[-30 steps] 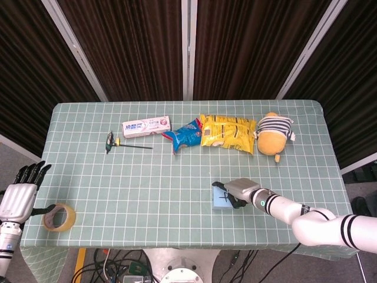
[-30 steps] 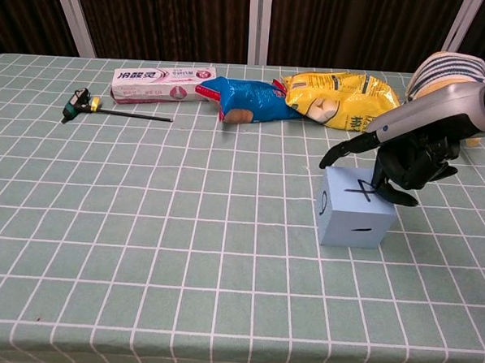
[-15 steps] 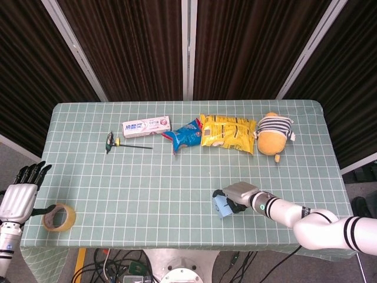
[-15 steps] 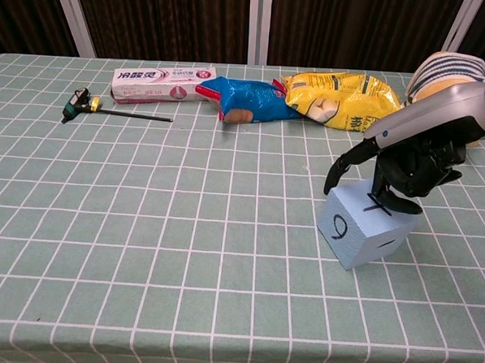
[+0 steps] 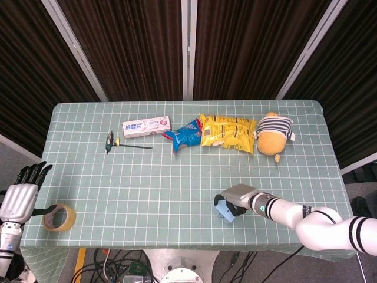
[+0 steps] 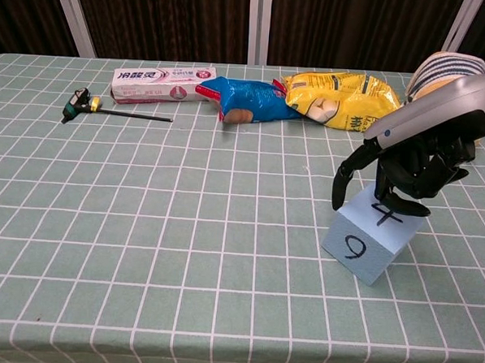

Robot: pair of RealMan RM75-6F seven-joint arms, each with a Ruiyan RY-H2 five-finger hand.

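Note:
A light blue cube (image 6: 368,238) marked with a 9 and a 4 stands turned cornerwise near the table's front right. My right hand (image 6: 414,162) grips it from above, fingers over the top face and thumb down its left side. In the head view the cube (image 5: 224,210) peeks out left of that hand (image 5: 240,194). My left hand (image 5: 19,194) hangs open off the table's left front corner, close to a roll of tape (image 5: 59,217), holding nothing.
Along the back of the green checked table (image 5: 147,183) lie a toothpaste box (image 6: 163,84), a small T-handle tool (image 6: 84,102), a blue snack bag (image 6: 247,99), a yellow snack bag (image 6: 340,97) and a striped plush toy (image 5: 274,134).
The right hand has turned the cube cornerwise and drawn it slightly toward the front; the 9 face now shows. The left hand has not moved.

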